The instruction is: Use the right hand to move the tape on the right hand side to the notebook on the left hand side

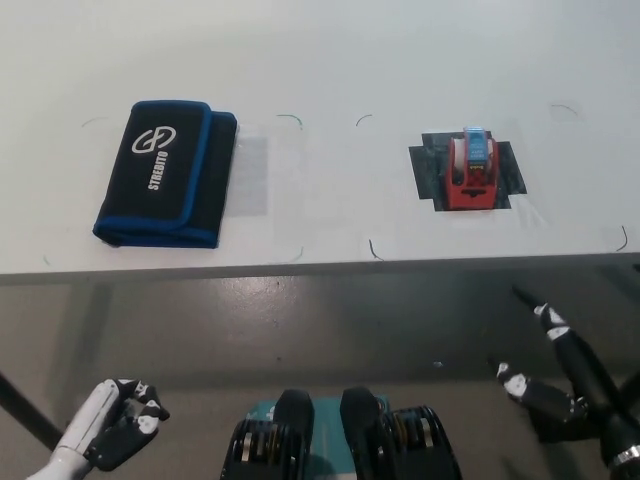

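Tape [472, 170]: untouched on far-right table (black patch under it).
Notebook [167, 172]: far left, bare.
Right hand [560, 385]: low, fingers spread, empty.
Left hand [122, 425]: resting, curled.

**Cut off and unclear**

The right robot hand [565, 385] is running out past the bottom right corner, so its palm is not showing. The left robot hand [118, 425] is getting cropped at the wrist. The surface [330, 60] is extending beyond three edges.

A lab; pen-marked white table [330, 60]; black taped patch [430, 165].
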Controlling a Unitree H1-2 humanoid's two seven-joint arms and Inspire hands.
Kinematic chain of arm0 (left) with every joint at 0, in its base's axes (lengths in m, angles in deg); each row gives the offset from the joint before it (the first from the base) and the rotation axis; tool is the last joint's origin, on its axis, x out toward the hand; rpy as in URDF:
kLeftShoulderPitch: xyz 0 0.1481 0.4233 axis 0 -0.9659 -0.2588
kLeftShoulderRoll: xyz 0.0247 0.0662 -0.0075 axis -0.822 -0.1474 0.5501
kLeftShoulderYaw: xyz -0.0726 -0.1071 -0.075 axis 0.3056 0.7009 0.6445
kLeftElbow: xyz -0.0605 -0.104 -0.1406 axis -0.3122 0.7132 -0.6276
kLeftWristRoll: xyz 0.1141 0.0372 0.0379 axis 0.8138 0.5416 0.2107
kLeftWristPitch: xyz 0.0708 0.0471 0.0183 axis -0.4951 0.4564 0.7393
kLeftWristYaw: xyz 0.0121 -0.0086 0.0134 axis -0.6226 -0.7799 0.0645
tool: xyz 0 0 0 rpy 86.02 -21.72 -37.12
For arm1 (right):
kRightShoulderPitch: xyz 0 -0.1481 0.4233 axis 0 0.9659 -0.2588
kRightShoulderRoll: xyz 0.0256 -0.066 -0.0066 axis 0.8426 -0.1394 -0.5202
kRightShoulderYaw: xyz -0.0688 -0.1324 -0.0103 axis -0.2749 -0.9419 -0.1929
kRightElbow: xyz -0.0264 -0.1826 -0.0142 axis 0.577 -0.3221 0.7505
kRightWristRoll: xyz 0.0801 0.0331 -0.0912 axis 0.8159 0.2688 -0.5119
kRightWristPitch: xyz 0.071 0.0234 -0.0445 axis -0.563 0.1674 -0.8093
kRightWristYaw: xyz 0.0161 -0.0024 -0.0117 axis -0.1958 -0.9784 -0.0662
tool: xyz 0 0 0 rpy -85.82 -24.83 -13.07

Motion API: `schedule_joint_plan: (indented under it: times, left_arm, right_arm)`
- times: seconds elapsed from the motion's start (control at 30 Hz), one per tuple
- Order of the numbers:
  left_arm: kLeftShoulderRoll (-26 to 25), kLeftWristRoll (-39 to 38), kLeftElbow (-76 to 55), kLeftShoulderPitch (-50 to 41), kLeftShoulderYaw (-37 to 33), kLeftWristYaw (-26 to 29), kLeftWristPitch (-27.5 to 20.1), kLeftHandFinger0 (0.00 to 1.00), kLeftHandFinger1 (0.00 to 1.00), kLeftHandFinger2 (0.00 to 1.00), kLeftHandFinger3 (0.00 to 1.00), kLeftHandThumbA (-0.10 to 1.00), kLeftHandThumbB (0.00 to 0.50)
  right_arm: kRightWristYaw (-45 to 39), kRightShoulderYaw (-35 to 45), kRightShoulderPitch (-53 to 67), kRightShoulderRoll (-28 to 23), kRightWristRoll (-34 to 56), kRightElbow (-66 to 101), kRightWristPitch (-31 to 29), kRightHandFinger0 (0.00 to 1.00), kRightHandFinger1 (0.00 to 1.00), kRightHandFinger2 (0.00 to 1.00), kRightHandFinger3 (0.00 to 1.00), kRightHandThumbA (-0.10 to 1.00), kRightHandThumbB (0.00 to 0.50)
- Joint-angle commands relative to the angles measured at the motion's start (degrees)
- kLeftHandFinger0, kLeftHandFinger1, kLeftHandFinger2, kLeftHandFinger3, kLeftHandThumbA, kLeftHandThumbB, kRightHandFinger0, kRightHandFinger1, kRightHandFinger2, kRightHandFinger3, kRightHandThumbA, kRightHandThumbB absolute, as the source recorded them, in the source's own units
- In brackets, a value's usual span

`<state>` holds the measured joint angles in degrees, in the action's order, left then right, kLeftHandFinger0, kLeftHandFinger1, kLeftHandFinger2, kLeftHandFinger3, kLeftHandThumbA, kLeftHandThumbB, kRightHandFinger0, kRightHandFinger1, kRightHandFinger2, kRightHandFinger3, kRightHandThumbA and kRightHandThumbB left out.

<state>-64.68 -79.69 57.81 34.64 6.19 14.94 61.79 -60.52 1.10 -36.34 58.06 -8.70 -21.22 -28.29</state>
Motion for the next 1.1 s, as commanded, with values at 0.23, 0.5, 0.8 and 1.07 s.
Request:
schedule_joint_plan:
  times: [0.23, 0.5, 0.8, 1.07]
  left_arm:
    - [-0.41, 0.91, -0.36, -1.39, 0.82, 0.20, -3.74, 0.07, 0.17, 0.42, 0.68, 0.09, 0.207]
    - [-0.19, 1.34, 0.63, -0.81, 0.87, 0.27, -5.20, 0.08, 0.19, 0.42, 0.66, 0.05, 0.195]
    - [0.39, 1.36, -0.18, -0.80, 1.22, 0.12, -3.62, 0.06, 0.17, 0.39, 0.68, 0.05, 0.206]
    - [0.86, 1.24, -0.13, -1.15, 1.36, 0.00, -3.74, 0.11, 0.21, 0.43, 0.67, 0.01, 0.197]
  right_arm:
    - [6.45, 7.14, -14.64, 0.17, -5.63, 6.86, -4.26, 1.00, 1.00, 1.00, 1.00, 0.63, 0.500]
    - [5.08, 9.25, -31.05, -1.09, -6.78, 3.69, 2.93, 1.00, 1.00, 1.00, 1.00, 0.68, 0.500]
    - [5.09, 9.46, -45.62, -2.36, -5.18, -14.62, 4.28, 1.00, 1.00, 1.00, 1.00, 0.72, 0.500]
    - [3.52, 9.63, -51.02, -1.70, -0.67, -26.96, 3.88, 1.00, 1.00, 1.00, 1.00, 0.76, 0.500]
